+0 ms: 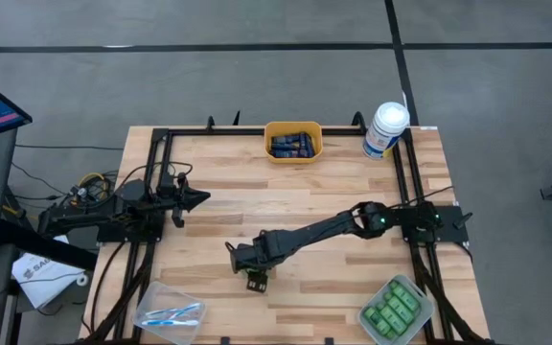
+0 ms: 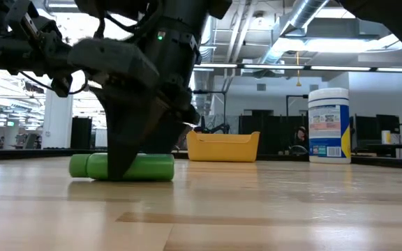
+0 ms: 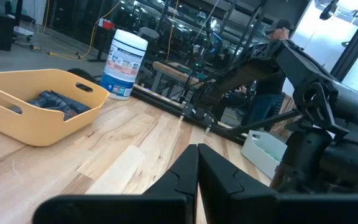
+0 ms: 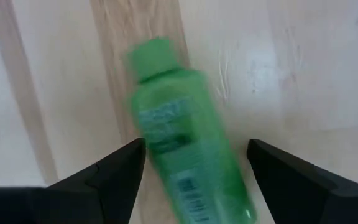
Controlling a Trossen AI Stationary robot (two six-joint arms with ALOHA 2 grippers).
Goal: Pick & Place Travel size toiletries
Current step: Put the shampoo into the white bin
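One green bottle (image 4: 188,134) lies flat on the bench (image 1: 295,192) mid-front between the right gripper's (image 1: 256,281) wide jaws, so the pick looks under way and next calls for closing squarely, while the left gripper (image 1: 195,198) waits pinched together at the left edge.

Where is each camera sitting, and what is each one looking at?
High view: above the table, looking straight down; both arms show, right gripper at mid-table.
Low view: at tabletop height, looking across; the right arm straddles a lying green bottle.
Left wrist view: on the left arm, facing the yellow bin; shut fingers show.
Right wrist view: looking down between open fingers at the bottle.
Shared: high, low and left wrist views all show the white canister.
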